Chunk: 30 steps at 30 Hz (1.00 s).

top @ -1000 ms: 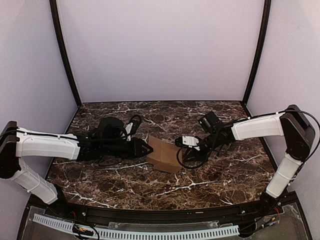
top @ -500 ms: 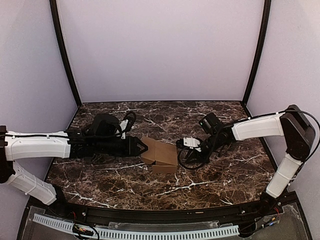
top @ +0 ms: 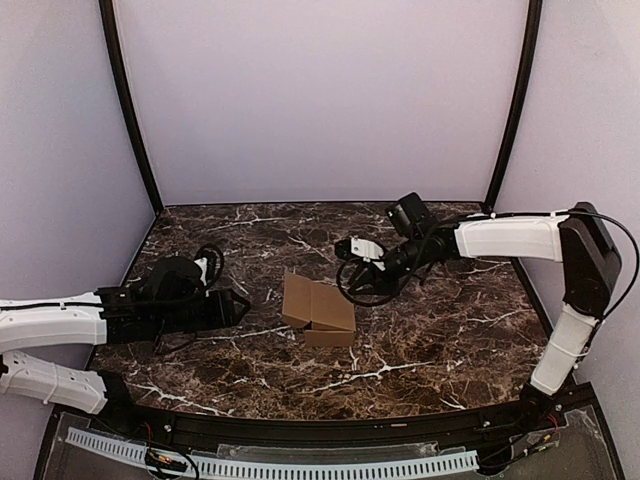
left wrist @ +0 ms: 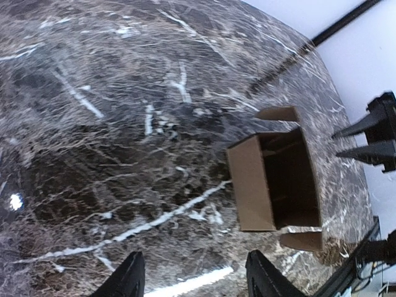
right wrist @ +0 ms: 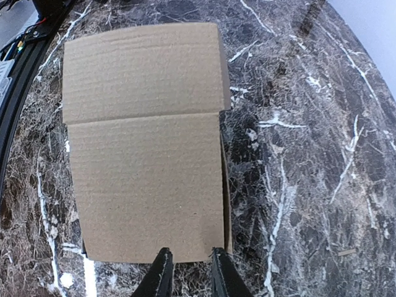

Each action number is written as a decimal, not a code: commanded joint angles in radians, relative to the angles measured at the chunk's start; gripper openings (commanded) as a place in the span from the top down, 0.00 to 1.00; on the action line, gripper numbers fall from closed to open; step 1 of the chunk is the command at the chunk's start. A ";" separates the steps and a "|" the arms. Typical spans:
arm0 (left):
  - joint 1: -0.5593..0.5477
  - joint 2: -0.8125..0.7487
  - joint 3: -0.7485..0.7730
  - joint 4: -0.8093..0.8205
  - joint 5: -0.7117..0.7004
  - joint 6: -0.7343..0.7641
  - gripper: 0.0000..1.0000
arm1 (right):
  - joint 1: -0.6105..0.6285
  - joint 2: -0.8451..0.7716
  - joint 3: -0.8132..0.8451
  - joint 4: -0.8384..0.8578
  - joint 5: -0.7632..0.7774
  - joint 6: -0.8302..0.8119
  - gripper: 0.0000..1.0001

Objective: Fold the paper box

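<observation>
The paper box [top: 318,310] is a small brown cardboard box lying on its side on the marble table, touched by neither gripper. In the left wrist view the paper box [left wrist: 275,182] shows its open mouth with a small flap at each end. In the right wrist view the paper box [right wrist: 145,161] shows its creased closed side. My left gripper [top: 242,304] is partly open and empty, left of the box; its jaws [left wrist: 195,278] stand well short of it. My right gripper [top: 347,276] is narrowly open and empty, just behind and right of the box [right wrist: 189,272].
The dark marble table [top: 450,350] is walled by lilac panels with black corner posts [top: 130,120]. A black rail and white cable chain [top: 300,465] run along the near edge. The right gripper's fingers [left wrist: 368,127] show past the box in the left wrist view.
My left gripper let go of the box's left side and drew back left. My right gripper moved up and back from the box's right side. The box turned and settled.
</observation>
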State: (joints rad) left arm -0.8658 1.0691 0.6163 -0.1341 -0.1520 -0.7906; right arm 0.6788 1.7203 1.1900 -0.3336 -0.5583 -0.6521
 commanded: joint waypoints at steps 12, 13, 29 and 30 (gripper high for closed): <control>0.062 0.437 -0.176 0.685 0.036 -0.232 0.46 | 0.031 0.124 -0.021 0.005 -0.023 0.009 0.79; 0.062 0.483 -0.185 0.726 0.052 -0.251 0.46 | 0.031 0.128 -0.028 0.006 -0.018 0.007 0.79; 0.066 0.866 -0.162 1.281 0.249 -0.439 0.50 | -0.006 0.140 -0.097 -0.008 0.023 -0.012 0.80; 0.066 0.856 -0.168 1.283 0.244 -0.439 0.50 | -0.010 0.140 -0.103 -0.012 0.026 -0.015 0.80</control>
State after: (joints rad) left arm -0.8021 1.9114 0.4877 1.1339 0.0494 -1.1915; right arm 0.6819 1.8282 1.1385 -0.2565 -0.5900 -0.6571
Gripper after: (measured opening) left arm 0.507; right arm 0.203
